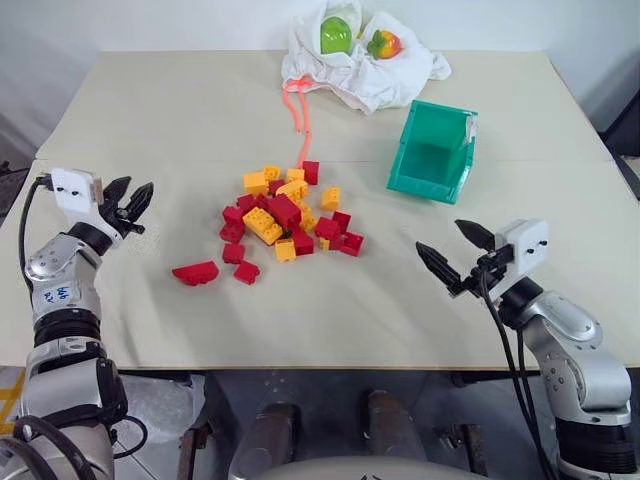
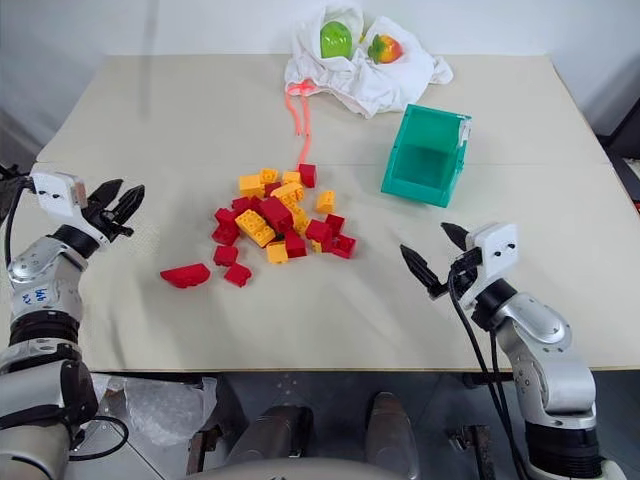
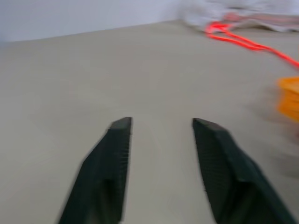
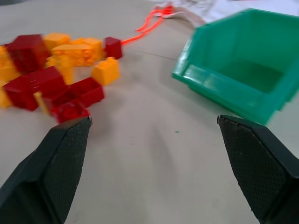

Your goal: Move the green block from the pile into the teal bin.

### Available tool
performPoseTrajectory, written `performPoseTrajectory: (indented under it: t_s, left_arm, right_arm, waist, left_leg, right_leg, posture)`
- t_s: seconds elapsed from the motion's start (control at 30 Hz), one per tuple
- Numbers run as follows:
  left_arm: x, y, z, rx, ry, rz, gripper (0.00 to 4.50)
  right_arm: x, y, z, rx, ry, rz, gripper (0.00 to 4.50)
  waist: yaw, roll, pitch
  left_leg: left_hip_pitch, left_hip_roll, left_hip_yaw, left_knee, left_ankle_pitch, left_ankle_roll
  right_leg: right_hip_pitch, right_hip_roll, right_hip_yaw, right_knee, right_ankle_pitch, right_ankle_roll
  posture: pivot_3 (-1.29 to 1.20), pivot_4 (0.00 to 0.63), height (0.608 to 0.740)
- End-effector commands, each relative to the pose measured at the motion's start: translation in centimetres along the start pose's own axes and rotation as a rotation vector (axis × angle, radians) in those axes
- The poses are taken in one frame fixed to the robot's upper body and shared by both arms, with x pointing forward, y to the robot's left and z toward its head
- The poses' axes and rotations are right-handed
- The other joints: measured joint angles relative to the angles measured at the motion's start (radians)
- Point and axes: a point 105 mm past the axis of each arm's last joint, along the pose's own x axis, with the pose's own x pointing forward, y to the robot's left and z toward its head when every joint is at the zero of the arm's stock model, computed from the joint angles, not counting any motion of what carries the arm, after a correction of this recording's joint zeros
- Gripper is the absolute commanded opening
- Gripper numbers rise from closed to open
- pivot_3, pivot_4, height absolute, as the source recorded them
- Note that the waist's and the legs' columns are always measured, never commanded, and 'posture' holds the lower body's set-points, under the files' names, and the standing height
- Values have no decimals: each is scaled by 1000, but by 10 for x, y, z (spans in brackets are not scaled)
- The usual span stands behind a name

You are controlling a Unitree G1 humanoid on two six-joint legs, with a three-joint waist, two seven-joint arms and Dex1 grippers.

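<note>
Right gripper [image 1: 458, 253] spread wide, empty — left gripper [image 1: 128, 203] partly apart, empty too, beside the pile [image 1: 283, 218].

Table [image 1: 180, 120]: beige, under both grippers. White cloth [image 1: 380, 75]: crumpled, far edge, well ahead of the right gripper. On it: lime-green fruit [image 1: 335, 37], red-orange fruit [image 1: 384, 44]. Orange cord [image 1: 298, 115]: trails from cloth, ahead of the left gripper.
</note>
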Motion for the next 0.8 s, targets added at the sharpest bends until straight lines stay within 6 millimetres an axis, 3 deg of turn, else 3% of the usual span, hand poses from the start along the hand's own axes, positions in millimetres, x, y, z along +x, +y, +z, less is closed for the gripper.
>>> performPoseTrajectory:
  t_s: [0.03,0.1,0.13,0.3,0.43,0.8]
  left_arm:
    - [2,-13,13,46,-29,-127,784]
    - [4,-18,12,41,-19,-160,141]
    - [5,-19,12,37,-17,-165,26]
    - [7,3,6,-46,24,27,26]
    - [5,-7,6,-66,33,-49,892]
    - [-17,-23,9,-33,49,-268,4239]
  right_arm:
    - [1,11,16,-42,-46,62,4500]
    - [2,11,17,-55,-48,53,4500]
    - [2,11,17,-57,-48,51,4500]
    - [3,14,15,-43,-55,43,4500]
    - [2,19,18,-41,-58,66,4500]
    - [10,32,23,-102,31,163,4500]
  waist:
    - [1,0,0]
    - [2,-1,1]
    - [2,-1,1]
    - [1,-1,1]
    - [1,-1,2]
    - [1,-1,2]
  left_leg:
    - [0,0,0,0,0,0]
    - [0,0,0,0,0,0]
    - [0,0,0,0,0,0]
    - [-1,0,0,0,-1,0]
    - [-1,0,0,0,-1,0]
    - [-1,2,0,1,-1,0]
  right_leg:
    - [0,0,0,0,0,0]
    - [0,0,0,-1,0,0]
    - [0,0,0,-1,0,0]
    - [0,0,0,-1,0,0]
    - [0,1,0,-1,0,0]
    - [0,1,1,-1,0,0]
  posture:
    - [0,150,740]
    - [0,150,740]
    - [0,150,740]
    - [0,150,740]
    - [0,150,740]
    - [0,150,740]
